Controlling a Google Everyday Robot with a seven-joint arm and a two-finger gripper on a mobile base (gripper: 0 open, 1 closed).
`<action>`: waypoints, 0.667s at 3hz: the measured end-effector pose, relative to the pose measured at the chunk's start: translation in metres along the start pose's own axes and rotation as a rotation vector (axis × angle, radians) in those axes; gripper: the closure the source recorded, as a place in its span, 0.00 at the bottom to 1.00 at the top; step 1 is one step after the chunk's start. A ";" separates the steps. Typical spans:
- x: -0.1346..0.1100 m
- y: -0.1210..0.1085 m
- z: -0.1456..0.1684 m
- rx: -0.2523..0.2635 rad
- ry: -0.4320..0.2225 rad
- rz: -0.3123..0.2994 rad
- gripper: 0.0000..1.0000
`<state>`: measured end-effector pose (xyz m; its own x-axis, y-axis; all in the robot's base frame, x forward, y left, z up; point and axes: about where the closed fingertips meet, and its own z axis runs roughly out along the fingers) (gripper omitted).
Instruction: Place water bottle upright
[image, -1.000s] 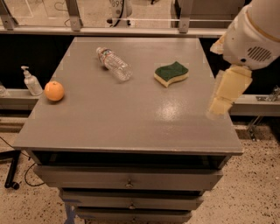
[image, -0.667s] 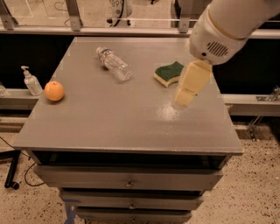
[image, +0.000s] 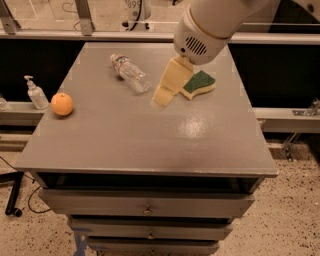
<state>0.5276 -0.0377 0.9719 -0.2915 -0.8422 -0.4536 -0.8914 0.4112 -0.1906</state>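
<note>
I am holding my cream-coloured two-finger gripper (image: 161, 98) above the grey table top (image: 150, 145), its tip just right of the small clear ribbed plastic water bottle (image: 131, 73). The bottle is lying on its side near the back, white cap pointing away. My fingers are wide open, gripping nothing. A green-and-yellow sponge (image: 199, 84) is sitting just beside me on the right.

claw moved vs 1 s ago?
Yes. The claw has swung left: from right of the sponge to left of it, now near the lying bottle.
</note>
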 end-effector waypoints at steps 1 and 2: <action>0.000 0.000 0.000 0.000 0.000 0.000 0.00; -0.007 -0.002 0.002 0.010 -0.040 0.016 0.00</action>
<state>0.5319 -0.0322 0.9740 -0.2918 -0.8209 -0.4909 -0.8830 0.4285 -0.1916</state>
